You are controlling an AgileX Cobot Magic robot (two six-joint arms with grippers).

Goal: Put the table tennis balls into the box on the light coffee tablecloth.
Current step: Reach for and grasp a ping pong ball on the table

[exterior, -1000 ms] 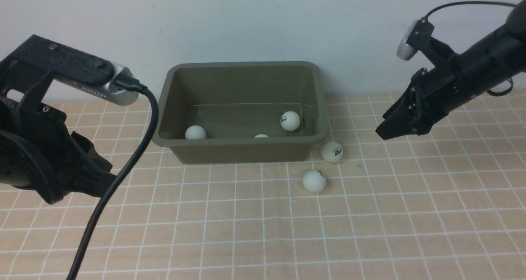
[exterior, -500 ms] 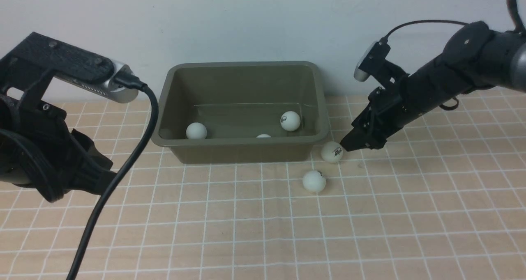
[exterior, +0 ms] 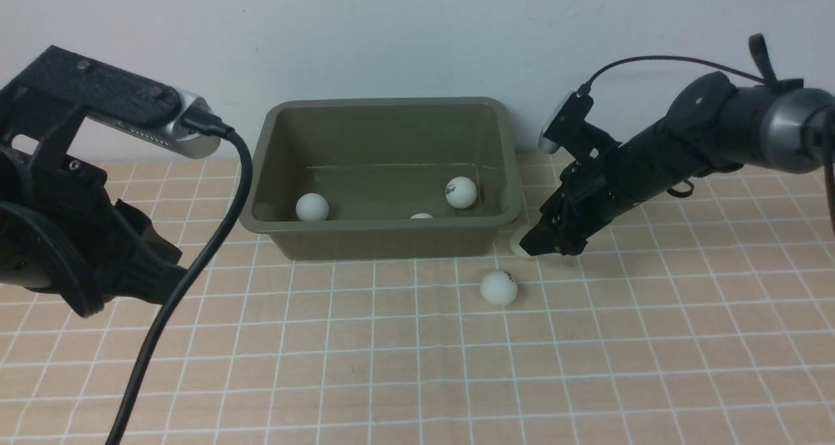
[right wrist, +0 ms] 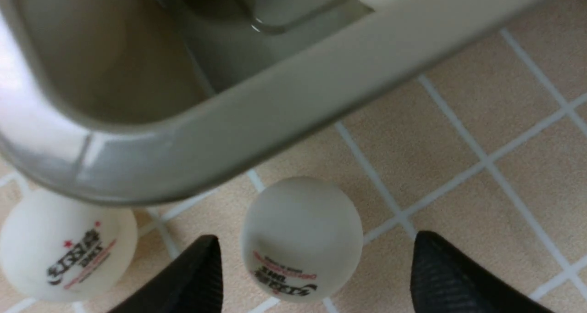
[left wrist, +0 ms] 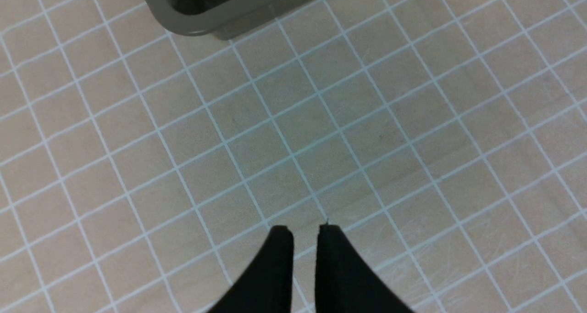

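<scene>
right pincer (right wrist: 316, 237) spread around ball (right wrist: 300, 230), beside box (right wrist: 275, 102)

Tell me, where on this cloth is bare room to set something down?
The wide stretch of cloth in front of the box lies bare, out to the near edge. Crowded: the box's right front corner, where the open right tool straddles one ball and a second ball lies close by.

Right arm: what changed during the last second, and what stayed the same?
The right gripper came down to the ball beside the box, and its fingers opened to straddle it, not gripping yet. The left gripper, the box and the other loose ball stayed put.
</scene>
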